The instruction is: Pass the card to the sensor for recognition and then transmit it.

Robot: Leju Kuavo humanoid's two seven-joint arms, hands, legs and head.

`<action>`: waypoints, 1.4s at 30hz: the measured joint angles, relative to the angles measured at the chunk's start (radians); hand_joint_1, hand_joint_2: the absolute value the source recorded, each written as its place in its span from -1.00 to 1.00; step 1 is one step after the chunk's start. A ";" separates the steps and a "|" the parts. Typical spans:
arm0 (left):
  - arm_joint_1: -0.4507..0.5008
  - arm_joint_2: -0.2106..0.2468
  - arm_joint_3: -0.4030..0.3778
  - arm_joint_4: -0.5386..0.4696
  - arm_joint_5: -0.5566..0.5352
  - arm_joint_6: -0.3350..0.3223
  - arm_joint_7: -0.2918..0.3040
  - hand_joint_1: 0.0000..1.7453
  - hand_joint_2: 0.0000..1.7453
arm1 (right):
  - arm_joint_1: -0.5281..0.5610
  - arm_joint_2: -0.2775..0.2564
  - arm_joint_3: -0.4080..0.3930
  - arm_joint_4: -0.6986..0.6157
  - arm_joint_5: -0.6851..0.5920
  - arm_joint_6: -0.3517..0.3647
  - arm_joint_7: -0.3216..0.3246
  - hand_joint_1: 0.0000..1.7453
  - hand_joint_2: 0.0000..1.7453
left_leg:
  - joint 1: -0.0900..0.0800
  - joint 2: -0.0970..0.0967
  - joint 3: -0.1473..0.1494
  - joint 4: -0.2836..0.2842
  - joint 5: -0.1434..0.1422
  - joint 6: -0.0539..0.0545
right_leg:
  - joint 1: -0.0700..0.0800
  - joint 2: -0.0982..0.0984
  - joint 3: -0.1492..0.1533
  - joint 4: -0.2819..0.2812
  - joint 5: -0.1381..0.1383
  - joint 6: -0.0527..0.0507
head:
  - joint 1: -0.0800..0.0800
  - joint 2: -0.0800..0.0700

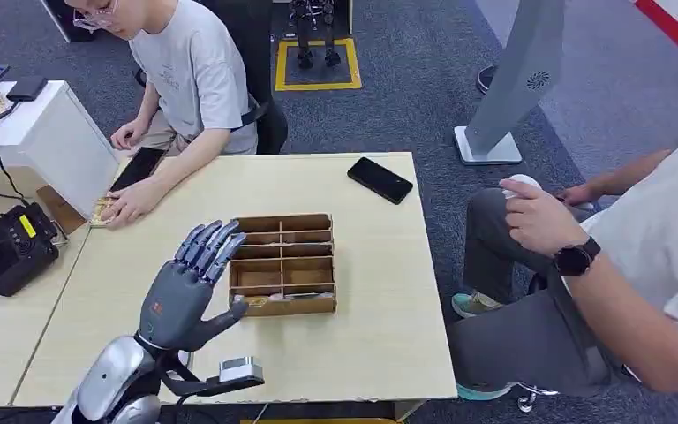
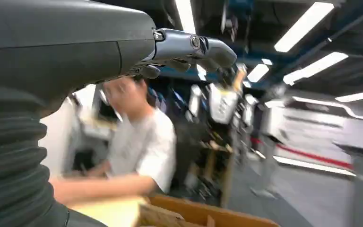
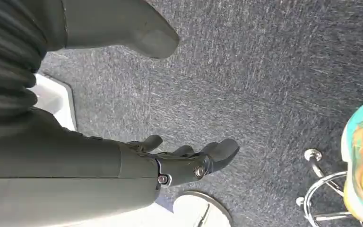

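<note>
**Wooden box close by, no card in hand yet**

Grey left hand (image 1: 185, 291) up over the pale table (image 1: 380, 291), just beside the wooden box (image 1: 282, 307). Fingers spread wide apart, thumb out to the side, nothing held. Not touching the box, as far as can be told.

Right hand (image 3: 184, 163) down low over the dark carpet. Fingers loose and a little bent, thumb well apart from them, nothing in it.

Where is the card? Hard to say for sure. Something thin and flat in the near row of the box — maybe a card (image 1: 293, 296), but too small to tell. A few more small flat things (image 1: 101, 212) at the far left edge of the table, under a person's hand (image 1: 132, 201).

Black machine (image 1: 9, 250) on the next table to the left, most likely the sensor, well apart from the box. Black phone (image 1: 380, 179) on the far side of the table, not part of the job.

Looks like the very start: getting a card. Next, most likely: bring the left hand down to the near row, pinch the thin card by its edge without pushing the box away, then carry it left to the black machine. Tricky bit — flat card, low walls, big fingers.
</note>
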 joint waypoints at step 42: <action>-0.046 -0.071 0.049 0.214 -0.080 -0.058 0.180 -1.00 1.00 | -0.010 -0.006 0.033 0.053 0.000 -0.065 0.009 -1.00 1.00 | 0.000 0.000 0.000 0.000 0.000 0.000 | 0.000 0.000 0.000 0.000 0.000 0.000 | 0.000 0.000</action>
